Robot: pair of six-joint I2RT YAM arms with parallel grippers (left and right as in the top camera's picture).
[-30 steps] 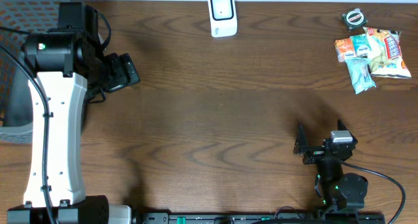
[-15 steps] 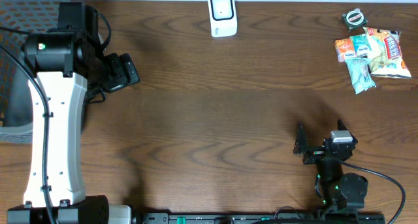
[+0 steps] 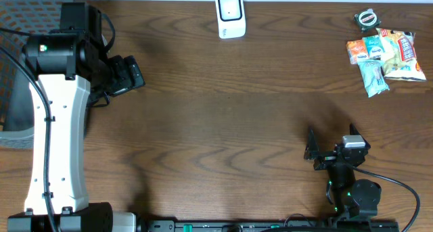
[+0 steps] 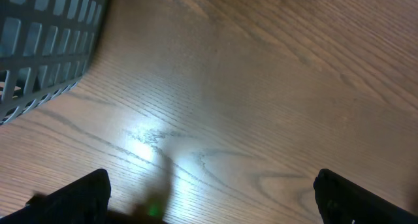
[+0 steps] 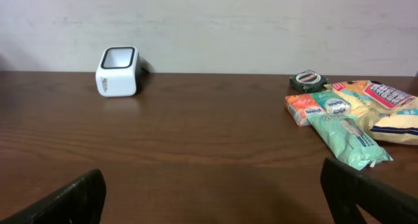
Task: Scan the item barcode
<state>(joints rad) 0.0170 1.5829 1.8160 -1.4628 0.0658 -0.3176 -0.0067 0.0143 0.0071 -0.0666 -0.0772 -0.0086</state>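
Observation:
The white barcode scanner [image 3: 230, 15] stands at the table's far edge, its dark window facing up; the right wrist view shows the scanner [image 5: 118, 71] at upper left. Several snack packets [image 3: 384, 56] lie in a pile at the far right, also visible as a packet pile [image 5: 356, 119] in the right wrist view. My right gripper [image 3: 331, 149] sits low near the front edge, open and empty, with dark fingertips [image 5: 65, 201] far from both. My left gripper [image 3: 127, 75] hovers open over bare wood at the left, its fingertips [image 4: 78, 198] wide apart.
A grey slatted basket [image 3: 13, 29] stands on the table's left side, and its wall [image 4: 39, 41] fills the upper left of the left wrist view. A small round tape-like item [image 3: 366, 17] lies just behind the packets. A pale wall rises behind the table.

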